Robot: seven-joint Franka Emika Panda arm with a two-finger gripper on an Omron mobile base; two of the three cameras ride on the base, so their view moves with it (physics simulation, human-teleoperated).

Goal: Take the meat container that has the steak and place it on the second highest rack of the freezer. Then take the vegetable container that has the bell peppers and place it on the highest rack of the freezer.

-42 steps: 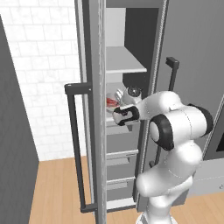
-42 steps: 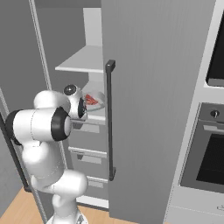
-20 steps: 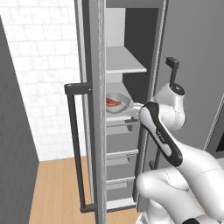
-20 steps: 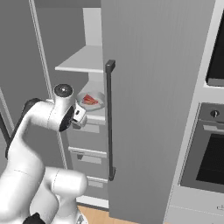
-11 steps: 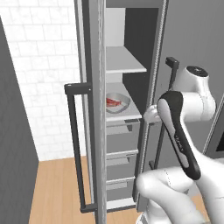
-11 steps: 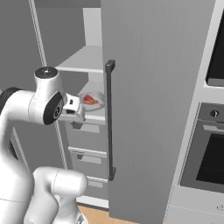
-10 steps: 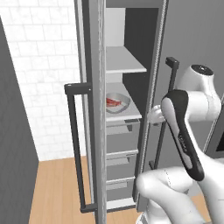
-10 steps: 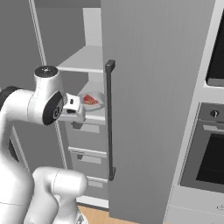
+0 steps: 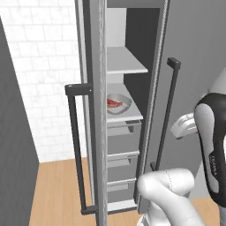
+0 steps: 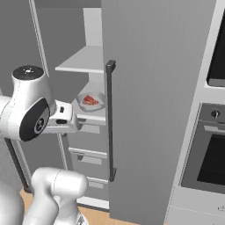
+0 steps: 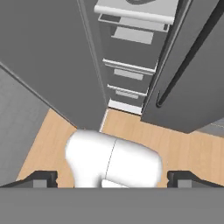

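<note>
Pincer (image 11: 112,177): I am holding it wide open, gripping nothing.
Steak (image 10: 91,100): sitting in its container (image 10: 102,103) inside the freezer (image 10: 145,88), well apart from the pincer.

One tall grey freezer (image 10: 149,110) stands open, with two long dark vertical bar handles (image 9: 75,145), one per door. Inside are two flat white shelf panels (image 9: 123,62) and three grey drawers (image 9: 121,141), stacked well ahead of the fingers (image 11: 41,178). One shallow grey round container (image 9: 119,103) holds one red marbled steak (image 10: 91,100). One black-windowed oven (image 10: 211,154).
</note>
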